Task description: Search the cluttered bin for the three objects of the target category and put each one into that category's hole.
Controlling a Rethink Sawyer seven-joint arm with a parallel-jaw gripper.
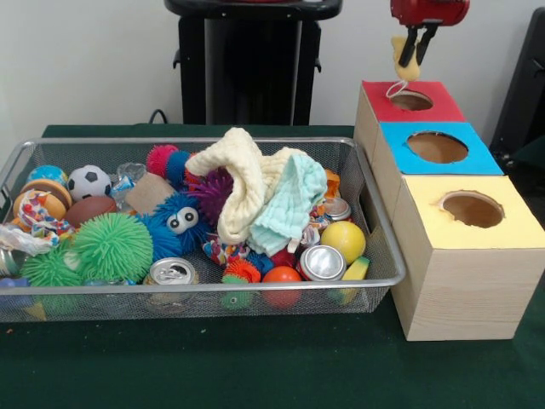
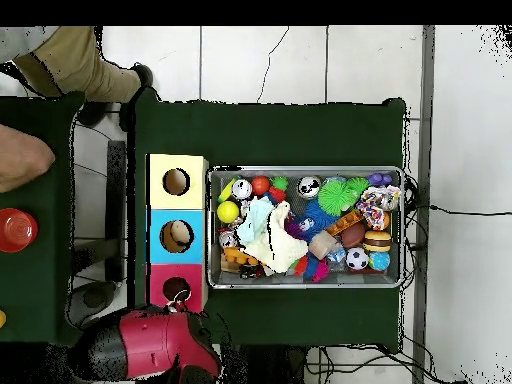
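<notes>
At the upper right of the front view, the end effector [image 1: 410,53] is clenched on a pale yellow object [image 1: 403,56] directly above the red box's hole [image 1: 411,100]. No readable writing shows on the cans [image 1: 322,262] in the wire bin [image 1: 381,243] at centre-left.

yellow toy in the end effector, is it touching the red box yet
Apart. The front view shows the yellow toy pinched in the end effector, hanging above the red box and its hole. A pale loop dangles lower, contact unclear.

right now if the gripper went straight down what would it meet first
The gripper, shut on a yellow object, points down over the red box. Going straight down it would likely meet that box's hole, though the depth alignment isn't certain.
</notes>
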